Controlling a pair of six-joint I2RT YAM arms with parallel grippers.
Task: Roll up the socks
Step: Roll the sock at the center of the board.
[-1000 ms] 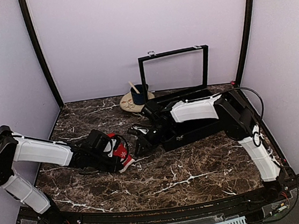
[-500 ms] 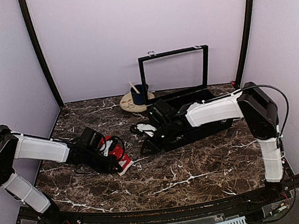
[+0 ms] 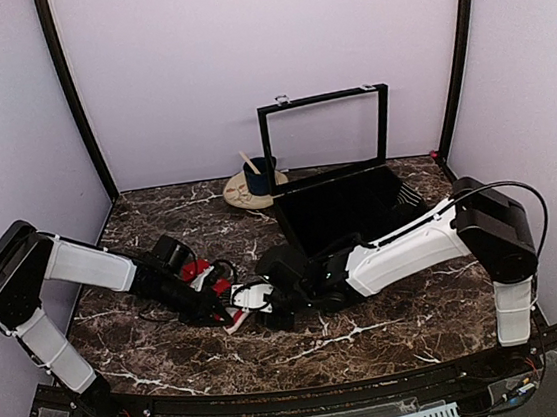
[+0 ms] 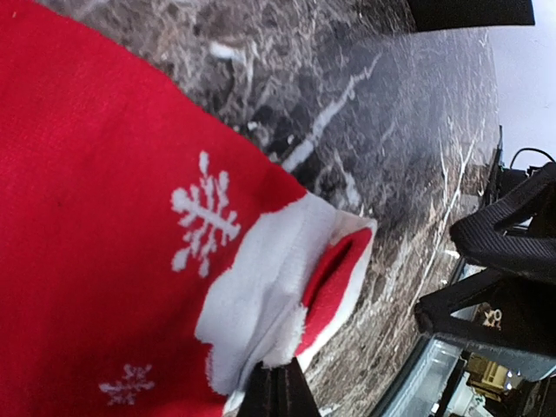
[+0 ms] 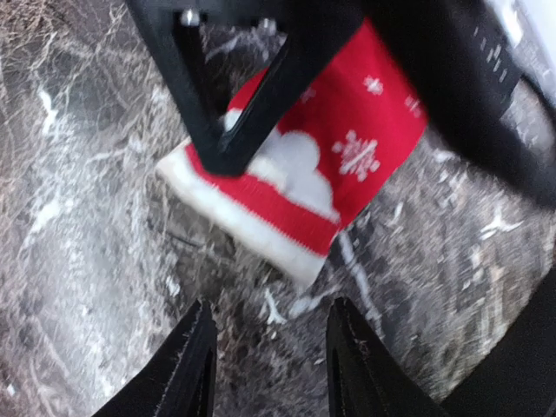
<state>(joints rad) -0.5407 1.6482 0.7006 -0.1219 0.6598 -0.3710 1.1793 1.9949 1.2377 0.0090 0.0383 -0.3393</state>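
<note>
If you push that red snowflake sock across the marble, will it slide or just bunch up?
Probably bunches: the red sock is soft knit, its white end already folded on itself. Lifted by the edge the left gripper pinches, it would likely droop. It looks light, being thin and small.

The socks (image 4: 104, 217) are soft, matt knit cloth, and the table (image 3: 373, 329) looks like glossy dark veined marble.
</note>
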